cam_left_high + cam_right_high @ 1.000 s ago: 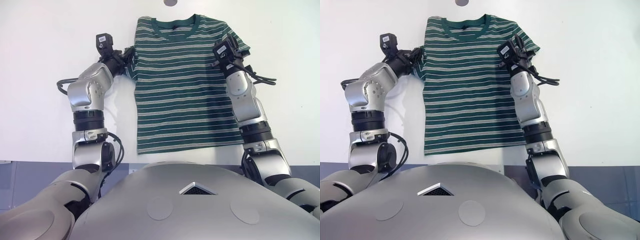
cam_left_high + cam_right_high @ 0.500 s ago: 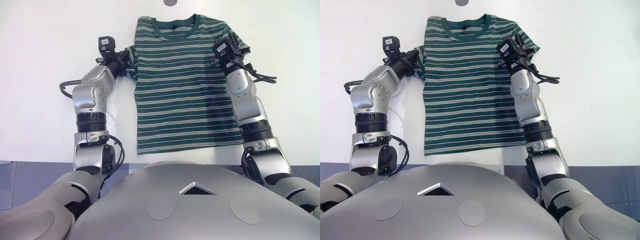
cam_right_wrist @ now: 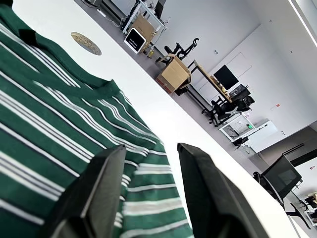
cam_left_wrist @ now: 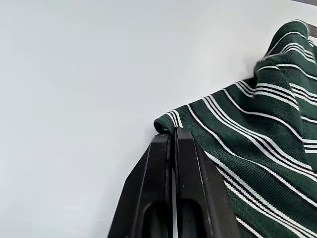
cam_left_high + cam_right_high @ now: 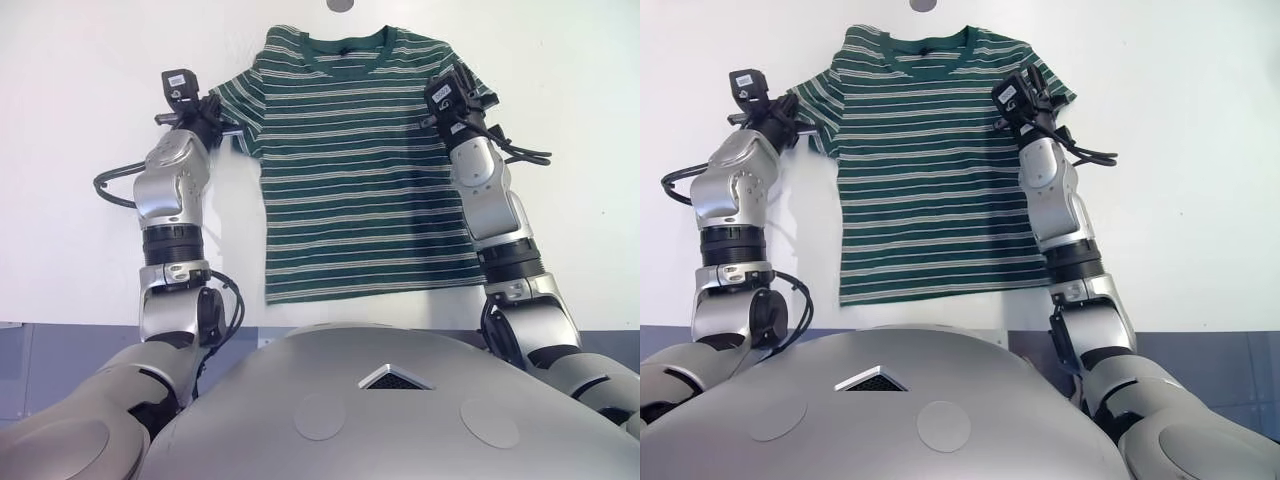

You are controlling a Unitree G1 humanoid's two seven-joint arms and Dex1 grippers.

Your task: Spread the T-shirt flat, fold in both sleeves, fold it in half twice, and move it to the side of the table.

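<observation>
Both arms outstretched; left jaws pinching sleeve [image 5: 238, 103].

Your left claw [image 4: 172, 134] is pinched closed on the T-shirt [image 4: 257, 163] sleeve hem, elbow bent, forearm reaching forward and outward — your right claw [image 3: 151, 148] hangs with jaws parted, forearm extended straight ahead.

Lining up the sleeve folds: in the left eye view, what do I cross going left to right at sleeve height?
Bare table → left gripper → T-shirt, its near edge pinched by that gripper → right gripper, open over the cloth → bare table again.
</observation>
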